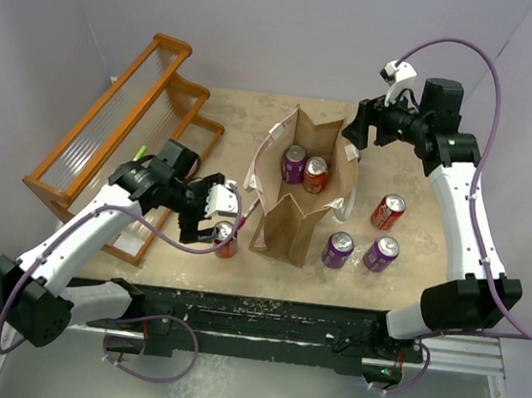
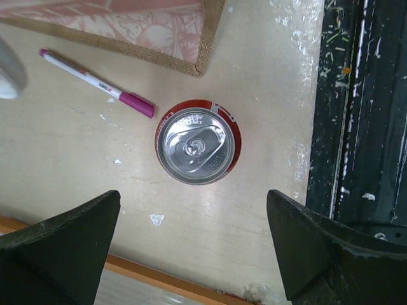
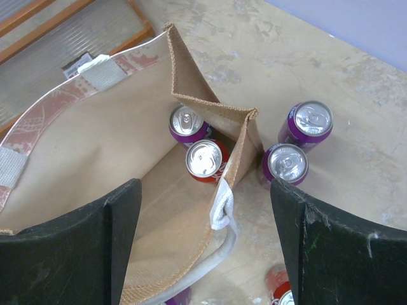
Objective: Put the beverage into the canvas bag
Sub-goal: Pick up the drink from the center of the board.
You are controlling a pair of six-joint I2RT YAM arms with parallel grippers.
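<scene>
**Desk:** Which can is up, and where does it sit?

**Operator:** The red soda can (image 2: 198, 145), upright on the table near the front edge, lid to the ceiling. My left gripper (image 1: 216, 214) hangs tilted, above and to the left of it, with its fingers spread wide and nothing in them. In the wrist view the can sits squarely in the gap between them.

**Desk:** So the approach is from above?

**Operator:** I judge so. The can's long axis is vertical, so it calls for a reach down and across and then a squeeze across its sides. I can't tell from these views how high my fingers ride above the lid.

**Desk:** And the canvas bag?

**Operator:** The canvas bag (image 1: 287, 225) stands open just to my right of the can. Its near corner is close to the can but apart from it. A purple can (image 1: 294, 164) and a red one (image 1: 316, 174) already stand inside. Once I have the can, the carry would be up, to the right and over the rim.

**Desk:** Why not the right arm?

**Operator:** My right gripper (image 1: 358, 133) is also parted and empty, but it is poised at the bag's far right side, well apart from this can. The left is plainly nearer.

**Desk:** Anything in the way?

**Operator:** A magenta-capped pen (image 2: 95, 82) lies beside the can, between it and the bag. It looks to be outside my fingers' path.
</scene>
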